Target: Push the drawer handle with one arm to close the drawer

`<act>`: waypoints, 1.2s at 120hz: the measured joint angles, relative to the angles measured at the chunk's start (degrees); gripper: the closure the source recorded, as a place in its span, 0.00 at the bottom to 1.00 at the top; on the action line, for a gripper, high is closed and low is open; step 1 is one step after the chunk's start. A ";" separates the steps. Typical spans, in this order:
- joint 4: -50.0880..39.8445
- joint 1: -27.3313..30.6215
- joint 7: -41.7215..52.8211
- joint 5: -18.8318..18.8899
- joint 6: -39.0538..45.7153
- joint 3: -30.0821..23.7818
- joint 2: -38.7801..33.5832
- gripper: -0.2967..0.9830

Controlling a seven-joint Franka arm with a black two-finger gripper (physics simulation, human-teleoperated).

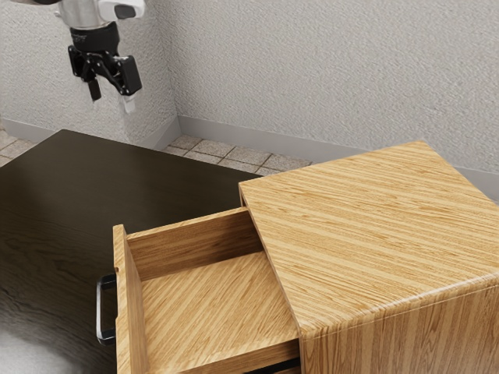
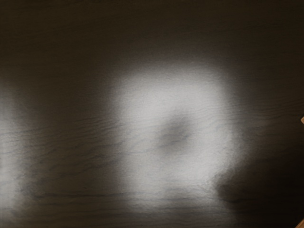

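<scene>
High at the exterior view's upper left, my gripper hangs above the dark table with its two fingers apart and nothing between them. The wooden drawer stands pulled out of the cabinet, toward the exterior view's left, and its inside holds nothing. On the outer face of the drawer front is the handle, a dark and silvery bar. A wide gap separates my gripper from the handle, which is lower and nearer the exterior camera.
The dark table spreads under the gripper and around the drawer. In the wrist view the tabletop carries bright reflections, and small bits of light wood touch one edge. Textured walls and a tiled floor lie beyond.
</scene>
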 joint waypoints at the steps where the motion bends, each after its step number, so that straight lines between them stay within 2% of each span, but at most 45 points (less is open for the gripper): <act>1: -0.01 0.05 0.05 0.00 0.19 0.01 -0.01 0.23; 20: -1.27 0.42 0.86 0.06 2.59 0.26 -0.89 0.23; 31: -3.53 -0.04 1.40 -0.07 2.30 0.33 -4.00 0.23; 42: -14.37 -1.26 2.58 -0.20 1.10 0.33 -14.92 0.23; 58: -30.14 -7.15 5.57 -0.25 0.26 2.19 -29.38 0.24; 72: -40.16 -7.54 8.10 0.34 -0.18 3.62 -37.11 0.35; 83: -47.07 -7.95 9.75 0.95 -0.32 3.74 -42.48 0.52; 101: -55.11 -9.94 11.63 1.37 1.44 3.75 -44.79 0.71; 119: -59.37 -12.77 13.08 1.50 4.14 3.74 -46.14 0.79; 144: -62.46 -16.77 14.53 1.31 5.83 2.14 -47.53 0.83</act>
